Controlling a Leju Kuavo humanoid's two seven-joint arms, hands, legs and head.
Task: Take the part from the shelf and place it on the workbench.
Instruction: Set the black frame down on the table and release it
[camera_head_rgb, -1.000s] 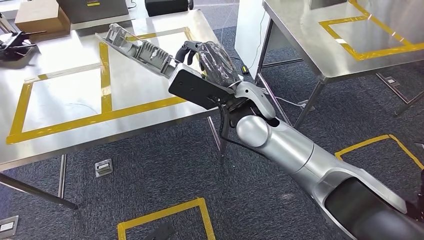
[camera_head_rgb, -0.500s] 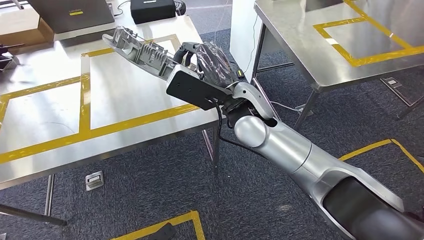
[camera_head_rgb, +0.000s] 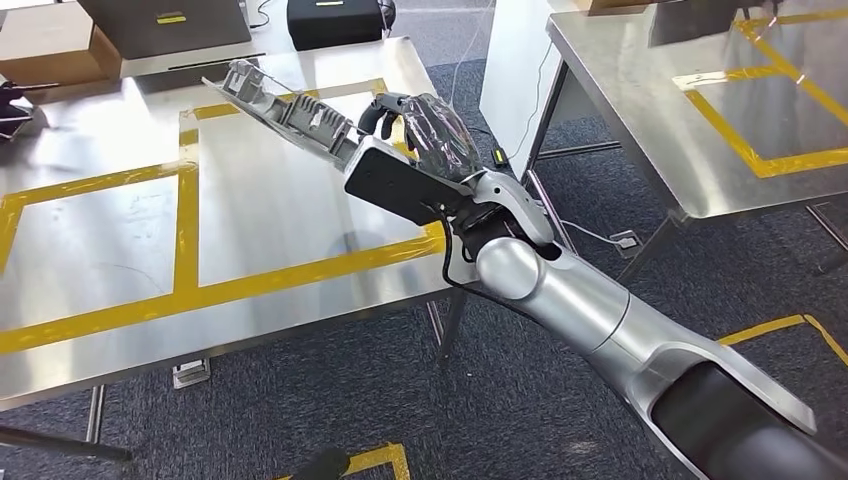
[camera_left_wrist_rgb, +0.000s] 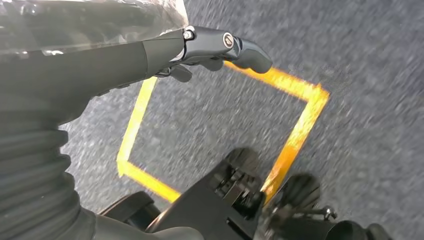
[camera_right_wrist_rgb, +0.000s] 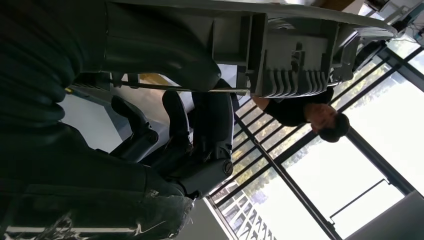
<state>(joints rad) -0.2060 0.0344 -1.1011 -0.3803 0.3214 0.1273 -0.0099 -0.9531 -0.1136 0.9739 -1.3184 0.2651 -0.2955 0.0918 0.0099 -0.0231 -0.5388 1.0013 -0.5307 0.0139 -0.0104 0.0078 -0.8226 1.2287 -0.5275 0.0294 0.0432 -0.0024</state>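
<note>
View has swung; the table (camera_head_rgb: 120, 300) now sits squarer below. Right robot hand (camera_head_rgb: 415, 125) clamps the grey ribbed part (camera_head_rgb: 285, 100) by one end, holding it tilted up above the taped zone (ready for set-down, I judge). Left robot hand (camera_left_wrist_rgb: 220, 47) hangs over carpet, fingers curled, holding nothing.

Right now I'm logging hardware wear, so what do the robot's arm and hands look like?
The right arm is glossy silver, rounded, black near the shoulder, with a flat black plate and a thin black cable at the wrist. The right hand is dark grey under clear crinkled plastic. The left hand has dark fingers, metal screws and a grey ribbed cover.
</note>
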